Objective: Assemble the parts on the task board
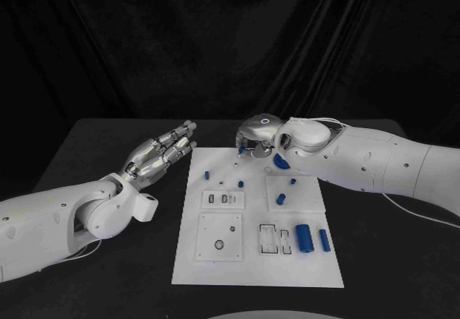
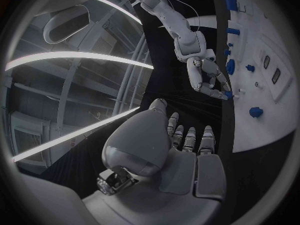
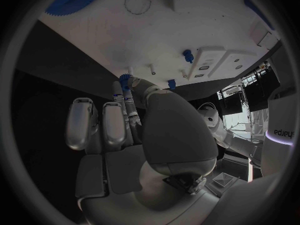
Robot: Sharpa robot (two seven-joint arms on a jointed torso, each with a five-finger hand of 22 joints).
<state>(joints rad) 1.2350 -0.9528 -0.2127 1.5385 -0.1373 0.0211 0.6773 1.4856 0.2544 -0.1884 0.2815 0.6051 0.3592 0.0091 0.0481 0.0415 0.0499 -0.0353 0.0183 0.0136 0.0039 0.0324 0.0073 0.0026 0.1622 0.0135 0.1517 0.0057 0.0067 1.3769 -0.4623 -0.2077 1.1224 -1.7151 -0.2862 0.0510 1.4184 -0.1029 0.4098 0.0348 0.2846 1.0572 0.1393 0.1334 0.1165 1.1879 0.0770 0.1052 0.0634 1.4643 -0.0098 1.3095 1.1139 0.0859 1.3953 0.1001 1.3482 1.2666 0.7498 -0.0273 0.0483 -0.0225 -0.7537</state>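
Observation:
The white task board [image 1: 251, 266] lies in the middle of the black table. My right hand [image 1: 258, 135] hovers over the board's far edge and pinches a small blue part [image 1: 240, 150] at its fingertips; the same right hand [image 2: 209, 80] and small blue part [image 2: 229, 94] also appear in the left wrist view. A blue toothed disc [image 1: 281, 161] lies beneath the right wrist. My left hand [image 1: 163, 151] hangs left of the board's far corner, fingers stretched out and holding nothing. Small blue pegs [image 1: 207, 175] stand on the board's far half.
Two blue cylinders [image 1: 304, 237] lie near the board's right edge beside slotted plates [image 1: 274, 239]. A square plate with a round hole [image 1: 221, 236] sits near the front left. More small pegs [image 1: 281, 198] sit mid-board. Black table [image 1: 106, 286] surrounds the board.

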